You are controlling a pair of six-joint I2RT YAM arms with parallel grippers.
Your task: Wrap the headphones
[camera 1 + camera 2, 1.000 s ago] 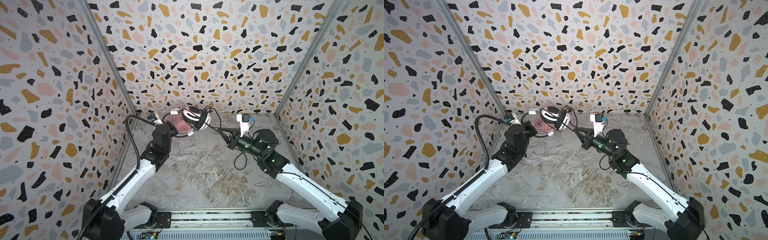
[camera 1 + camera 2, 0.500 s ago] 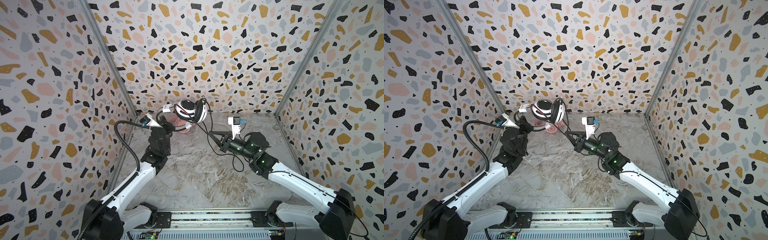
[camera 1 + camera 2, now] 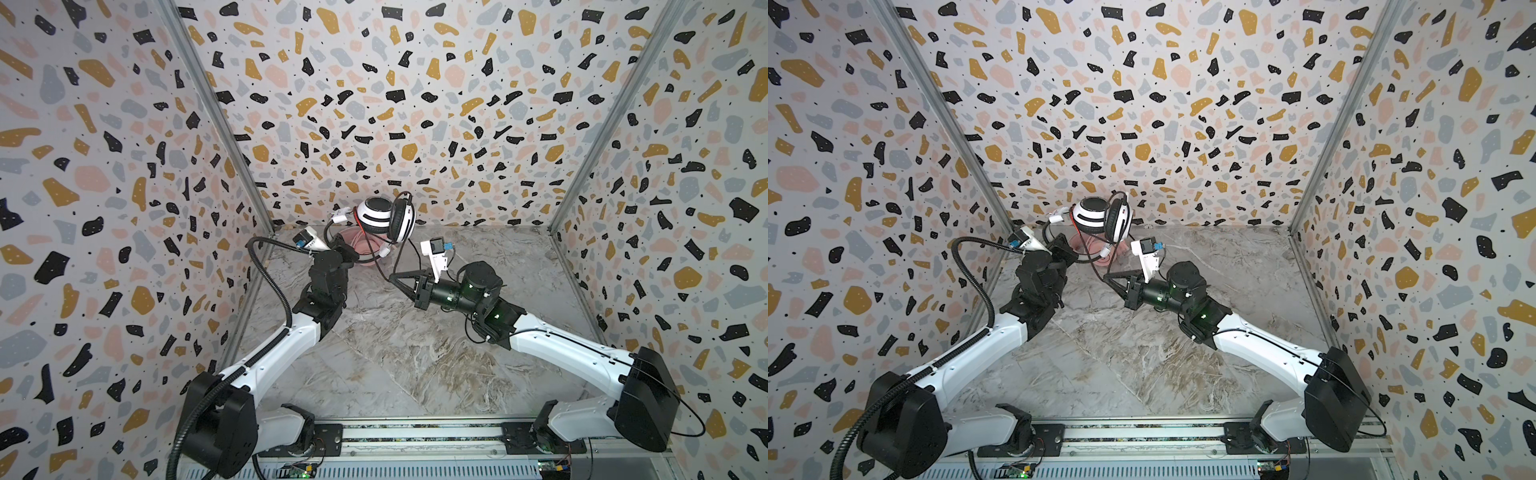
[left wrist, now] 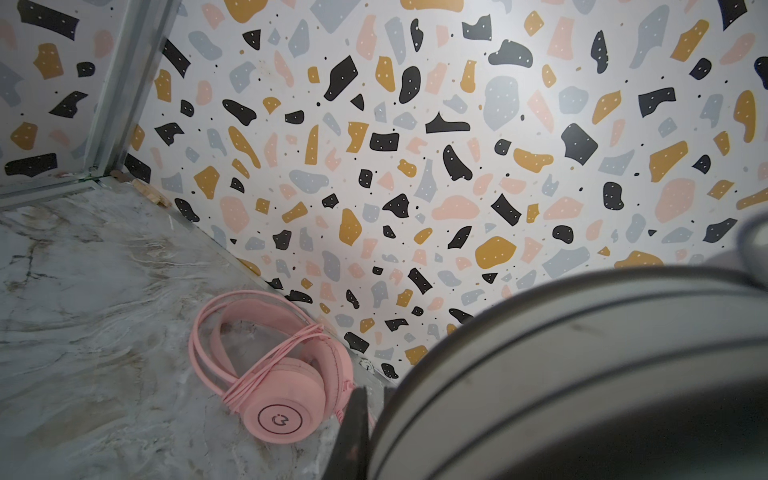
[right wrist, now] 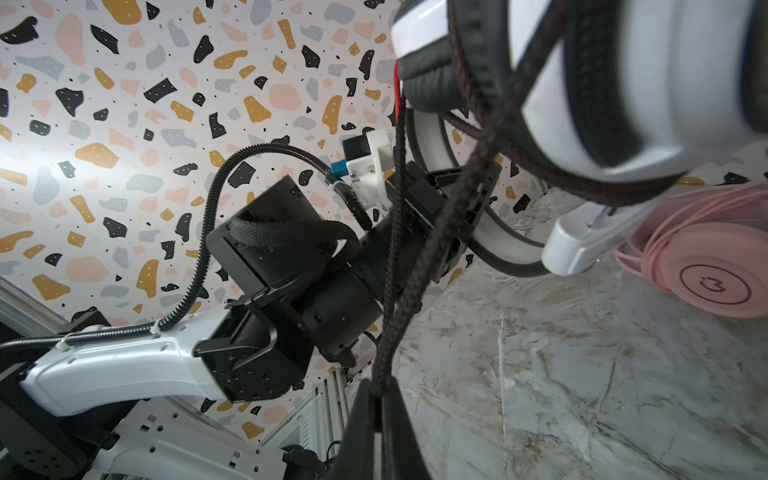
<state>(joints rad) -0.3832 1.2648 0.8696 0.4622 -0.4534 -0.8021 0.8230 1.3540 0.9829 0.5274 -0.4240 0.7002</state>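
**A:** Why's one headset hanging in mid-air?

**B:** Left to right then. The left arm reaches toward the back, and the left jaws are clamped shut on the headband of the white headphones, holding them up clear of the worktop. I reckon that's so the cord can go all the way round with nothing in the way. Beneath them, by the back wall, the pink headphones lie flat with their pink cord already wound across band and cup, so that pair looks done.

**A:** And the other arm?

**B:** The right arm comes in from the side, and the right jaws are pinched shut on the black cord, which runs fairly straight up to the earcups. A loop already sits over the cups. Tension probably stops the turns sliding off.

**A:** What's it all sitting in?

**B:** Grey marble-look worktop, boxed in on three sides by terrazzo-print walls with metal corner posts. The headsets are tucked close to the back wall, so I'd guess swing room is tight there.
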